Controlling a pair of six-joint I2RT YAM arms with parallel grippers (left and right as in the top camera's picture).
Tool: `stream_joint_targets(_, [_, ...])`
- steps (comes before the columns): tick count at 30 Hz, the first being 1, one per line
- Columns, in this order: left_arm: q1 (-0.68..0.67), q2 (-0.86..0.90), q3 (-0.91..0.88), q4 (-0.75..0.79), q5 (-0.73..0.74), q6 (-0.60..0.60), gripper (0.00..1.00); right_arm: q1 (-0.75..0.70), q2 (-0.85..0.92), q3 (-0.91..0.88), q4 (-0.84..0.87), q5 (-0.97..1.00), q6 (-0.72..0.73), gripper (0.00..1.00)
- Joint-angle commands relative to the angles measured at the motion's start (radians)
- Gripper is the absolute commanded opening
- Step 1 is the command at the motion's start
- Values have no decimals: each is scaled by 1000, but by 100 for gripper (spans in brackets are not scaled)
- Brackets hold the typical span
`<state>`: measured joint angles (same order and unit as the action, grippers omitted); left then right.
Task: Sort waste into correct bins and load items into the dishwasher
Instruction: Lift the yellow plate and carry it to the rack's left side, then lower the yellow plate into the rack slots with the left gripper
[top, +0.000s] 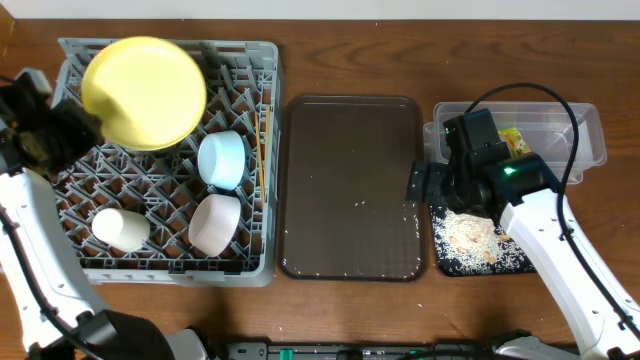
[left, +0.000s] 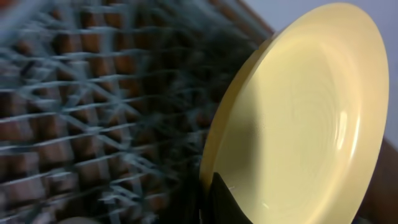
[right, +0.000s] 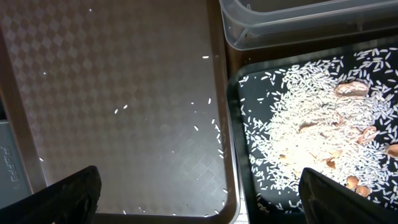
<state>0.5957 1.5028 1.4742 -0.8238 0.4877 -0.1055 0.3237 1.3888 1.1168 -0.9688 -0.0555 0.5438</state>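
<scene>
Surface: dark wood table (top: 300, 60), grain running left to right. Tool, left: left gripper (left: 212, 194) closed on the rim of the pale-yellow plate (top: 143, 92); plate tilted above back-left corner of grey dish rack (top: 170, 275); rack blurred in left wrist view. Tool, right: right gripper (right: 205, 199) spread wide, nothing held, one finger over brown serving tray (top: 350, 150), the other over black tray (right: 255, 205).

Heaped in black tray: rice (right: 298, 137) with tan scraps (right: 351, 90). A few stray grains (right: 208, 127) on serving tray's right side. Just behind black tray: clear tub (top: 590, 130), green-and-yellow wrapper (top: 515, 140) inside.

In rack: light-blue bowl (top: 222, 158), pinkish-white bowl (top: 215, 222) in front of it, white cup (top: 120, 228) front-left, chopsticks (top: 263, 145) along right side.

Serving tray sits between rack and bins, narrow gaps either side, its middle open
</scene>
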Motion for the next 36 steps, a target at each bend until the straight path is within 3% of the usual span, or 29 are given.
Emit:
stream_joint_targets(1, [19, 14, -2, -2, -110, 111, 7, 5, -3, 0, -4, 6, -10, 99])
stream_joint_targets(10, [15, 18, -20, 21, -359, 154, 8, 5, -3, 0, -7, 6, -10, 99])
stream_joint_targets(17, [-35, 29, -74, 29, -443, 153, 7, 5, -3, 0, -10, 6, -10, 99])
stream_joint_targets(26, [-299, 29, -99, 48, -997, 116, 7, 5, -3, 0, -11, 6, -10, 99])
stream_joint_targets(36, [-549, 29, -99, 92, -1376, 137, 7, 5, -3, 0, -11, 6, -10, 99])
